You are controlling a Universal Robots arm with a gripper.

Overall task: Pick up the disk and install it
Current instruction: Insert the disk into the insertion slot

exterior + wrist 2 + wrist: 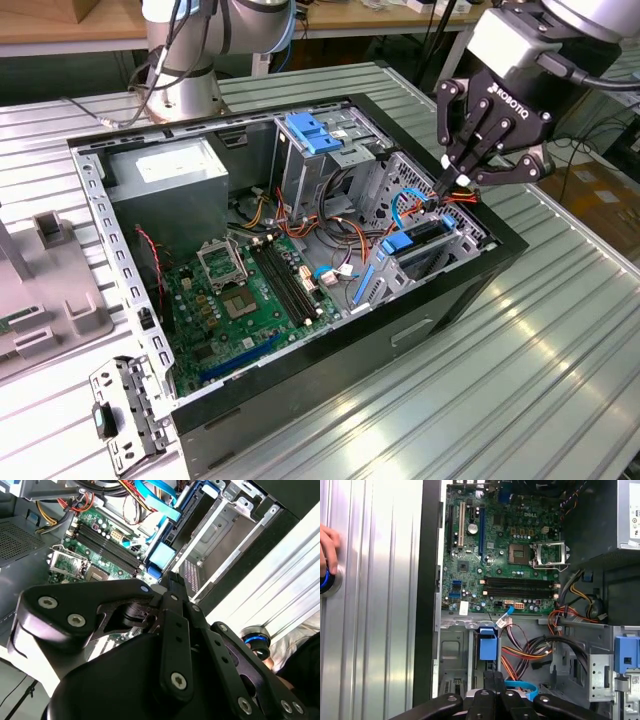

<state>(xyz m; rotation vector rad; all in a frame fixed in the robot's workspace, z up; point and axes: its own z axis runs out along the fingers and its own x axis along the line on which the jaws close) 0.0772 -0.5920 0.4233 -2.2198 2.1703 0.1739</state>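
The pincer [459, 180] is hanging over the drive bay at the end of the open computer case [300, 395] that is lying toward the desk [560, 330] edge at the exterior view's right. Its fingers are pressing together with nothing between them. Their tips are sitting above the disk [412, 238], and whether they are touching it I cannot tell.

The disk is standing on edge inside that bay, seemingly most of the way in, so the seating push looks like the step in hand. To do it well, the closed tips should be bearing on the middle of the disk's exposed edge and driving straight along the bay's metal guides, keeping off the orange and blue cables [340, 235] crowding just beside it.

In the first wrist view the disk [487, 642] is showing as a dark slab with a pale blue plastic rail facing outward. Its label is hiding from sight.
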